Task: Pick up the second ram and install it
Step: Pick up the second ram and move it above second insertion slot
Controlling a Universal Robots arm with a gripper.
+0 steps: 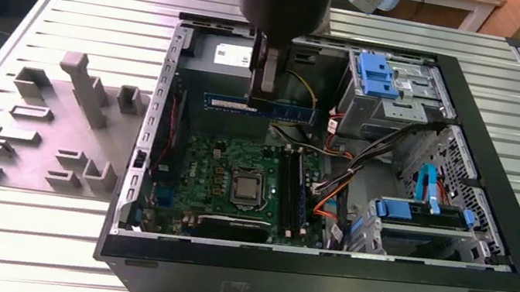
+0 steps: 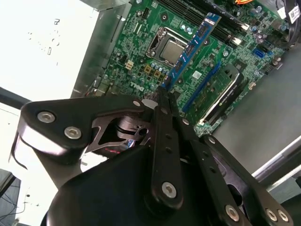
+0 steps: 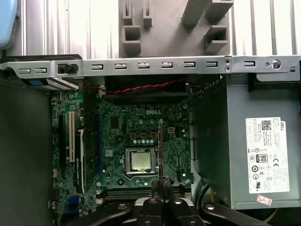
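In the exterior view: pinching the second ram (image 1: pixel 261 107) with the claw (image 1: pixel 265 93), fingers pressed together on the strip's upper edge near its middle. Holding it level and on edge inside the open computer case (image 1: pixel 321 289), long axis running from the exterior view's left to its right, up above the green circuit board (image 1: pixel 223 179). Resting on the slatted table (image 1: pixel 104 4): the case, with a grey block rack (image 1: pixel 42 135) just beside it.

In the second wrist view: clamping the second ram (image 2: pixel 193 44) at the tip of the closed claw (image 2: pixel 162 92), strip reaching straight away from the fingers over the green circuit board (image 2: pixel 131 66) and passing just beside the processor (image 2: pixel 168 48).

In the first wrist view: showing the second ram (image 3: pixel 160 146) edge-on as a thin line running away from the claw (image 3: pixel 162 181), just beside the processor (image 3: pixel 141 160), with the power supply box (image 3: pixel 254 150) well apart on the other side.
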